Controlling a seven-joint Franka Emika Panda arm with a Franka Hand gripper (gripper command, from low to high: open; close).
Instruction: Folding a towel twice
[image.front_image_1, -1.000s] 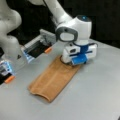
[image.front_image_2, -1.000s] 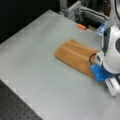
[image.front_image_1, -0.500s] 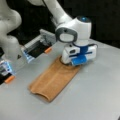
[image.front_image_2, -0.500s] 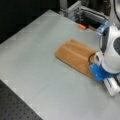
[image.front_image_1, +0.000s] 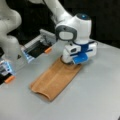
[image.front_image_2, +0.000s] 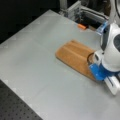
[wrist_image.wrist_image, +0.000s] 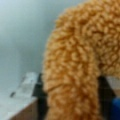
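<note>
The orange-brown towel (image.front_image_1: 53, 80) lies as a long strip with a rolled fold at its near end, on the grey table (image.front_image_1: 100, 95). It shows in both front views, also as a flat strip (image.front_image_2: 73, 55). My gripper (image.front_image_1: 71, 62) is down at the towel's far end, with its blue finger parts right above the cloth. In a front view the gripper (image.front_image_2: 94, 63) sits on the towel's right end. In the wrist view a thick lump of towel (wrist_image.wrist_image: 75, 57) stands up between the dark fingers (wrist_image.wrist_image: 41, 100), pinched there.
The base of my white arm (image.front_image_1: 10, 32) stands at a front view's left. Beside it lie gripper tools with orange tips (image.front_image_1: 48, 50) (image.front_image_1: 9, 79). An orange piece (image.front_image_2: 81, 26) and metal rails (image.front_image_2: 72, 8) sit at the table's top edge. A black perforated board (image.front_image_2: 15, 105) borders the bottom left.
</note>
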